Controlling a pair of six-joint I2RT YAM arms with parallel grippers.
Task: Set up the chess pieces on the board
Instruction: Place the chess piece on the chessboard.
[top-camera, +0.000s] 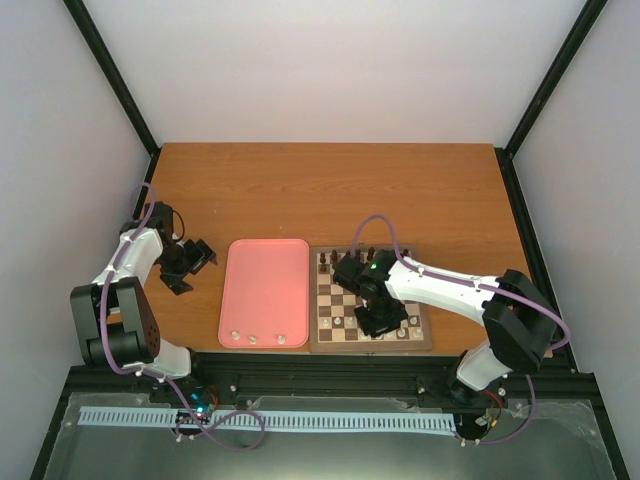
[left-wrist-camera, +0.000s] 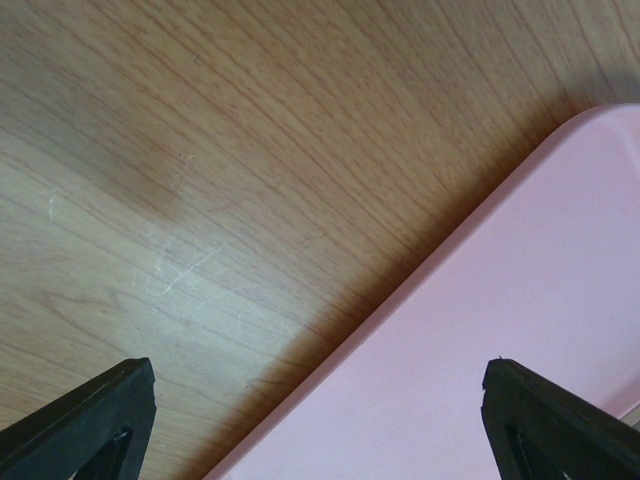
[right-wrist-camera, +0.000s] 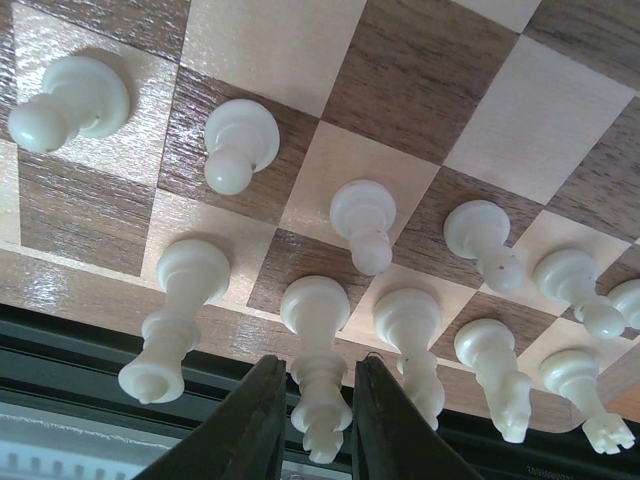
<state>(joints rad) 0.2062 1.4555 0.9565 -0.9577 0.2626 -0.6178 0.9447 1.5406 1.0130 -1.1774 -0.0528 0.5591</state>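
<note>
— Fingers (right-wrist-camera: 250, 420) of the right gripper (right-wrist-camera: 318, 425) stand either side of a white piece's crown, not yet closed. Why?
— Likely to adjust it on the board's (right-wrist-camera: 420, 60) near rank, between its neighbours.
— And the left gripper (left-wrist-camera: 320, 420)?
— Spread and empty, over the pink tray's (left-wrist-camera: 520, 300) edge. Only the top view shows three pieces (top-camera: 253, 339) waiting there.

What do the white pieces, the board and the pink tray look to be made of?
White pieces: probably smooth cream plastic; soft glossy highlights, no grain. Board: wood or wood veneer, varnished; visible grain and sheen on the squares. Pink tray: likely matte plastic; uniform colour, rounded rim.
</note>
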